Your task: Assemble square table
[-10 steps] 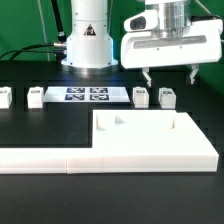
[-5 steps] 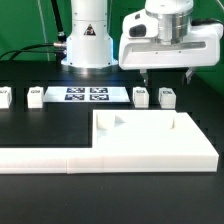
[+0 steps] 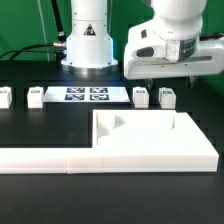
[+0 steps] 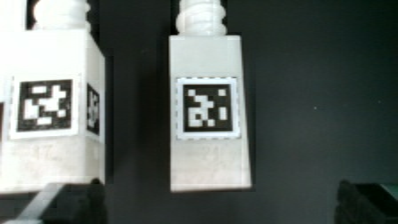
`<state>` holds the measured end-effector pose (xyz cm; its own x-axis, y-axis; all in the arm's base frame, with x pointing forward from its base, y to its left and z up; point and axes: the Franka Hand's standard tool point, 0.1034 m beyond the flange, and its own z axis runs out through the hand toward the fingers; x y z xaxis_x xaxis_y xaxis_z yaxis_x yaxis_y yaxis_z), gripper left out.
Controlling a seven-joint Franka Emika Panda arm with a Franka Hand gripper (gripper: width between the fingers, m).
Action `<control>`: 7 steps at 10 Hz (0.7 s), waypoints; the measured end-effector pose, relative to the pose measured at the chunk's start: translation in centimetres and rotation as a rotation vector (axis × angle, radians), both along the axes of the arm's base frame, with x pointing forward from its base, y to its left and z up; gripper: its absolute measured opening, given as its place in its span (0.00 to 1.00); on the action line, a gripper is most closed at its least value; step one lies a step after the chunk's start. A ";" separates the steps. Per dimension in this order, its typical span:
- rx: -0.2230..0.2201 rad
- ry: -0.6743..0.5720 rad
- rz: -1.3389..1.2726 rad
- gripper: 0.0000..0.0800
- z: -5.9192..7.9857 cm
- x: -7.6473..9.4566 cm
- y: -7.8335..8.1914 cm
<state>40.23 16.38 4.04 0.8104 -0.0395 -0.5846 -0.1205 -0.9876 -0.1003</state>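
The white square tabletop (image 3: 146,136) lies flat at the front of the exterior view's right. Two pairs of short white tagged legs lie in a row behind it: two on the left (image 3: 35,97) and two on the right (image 3: 142,96), (image 3: 166,96). My gripper (image 3: 170,80) hangs open and empty just above the right pair. In the wrist view two legs lie side by side, one (image 4: 214,110) between my open fingertips (image 4: 71,205) and the other (image 4: 50,110) beside it. My gripper (image 4: 217,205) touches neither.
The marker board (image 3: 85,95) lies between the two pairs of legs. A long white L-shaped rail (image 3: 40,158) runs along the front, against the tabletop. The robot base (image 3: 88,40) stands at the back.
The hand has tilted. The fingers stay open over the right pair of legs. No part has moved.
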 end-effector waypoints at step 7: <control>-0.019 0.285 0.002 0.81 -1.5 -2.3 0.5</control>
<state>37.92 16.86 2.56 0.6132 -0.0516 -0.7883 -0.1395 -0.9893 -0.0438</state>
